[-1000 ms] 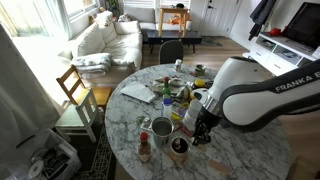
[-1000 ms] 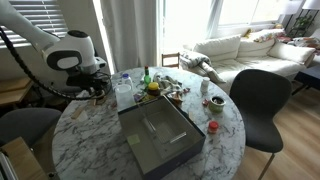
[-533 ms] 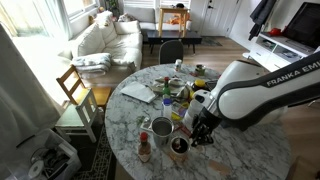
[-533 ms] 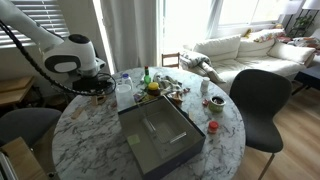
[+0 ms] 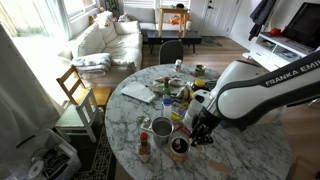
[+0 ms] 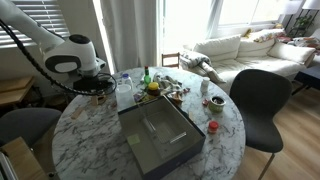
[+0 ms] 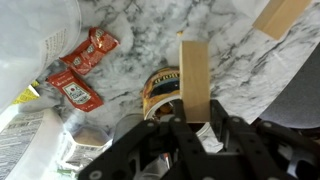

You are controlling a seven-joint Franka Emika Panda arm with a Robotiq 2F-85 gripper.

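Note:
My gripper [image 7: 195,122] is shut on a flat wooden block [image 7: 194,80] that sticks out upright between the two fingers in the wrist view. Just beyond the block sits a round tin with a yellow-brown label [image 7: 160,93] on the marble table [image 7: 235,55]. In an exterior view the gripper [image 5: 198,130] hangs low over the table beside a small dark cup [image 5: 179,145]. From the opposite side, in an exterior view, the gripper [image 6: 100,88] is at the far edge of the table, left of the clutter.
Two red sauce packets [image 7: 78,88] and a clear plastic bag [image 7: 35,40] lie beside the tin. A second wooden block [image 7: 283,14] lies farther off. A metal cup [image 5: 162,127], a red-capped bottle [image 5: 144,149], a grey tray [image 6: 160,135] and chairs [image 6: 255,100] surround the spot.
The arm sank slightly toward the table a second ago, then held still. The block stays in the grip.

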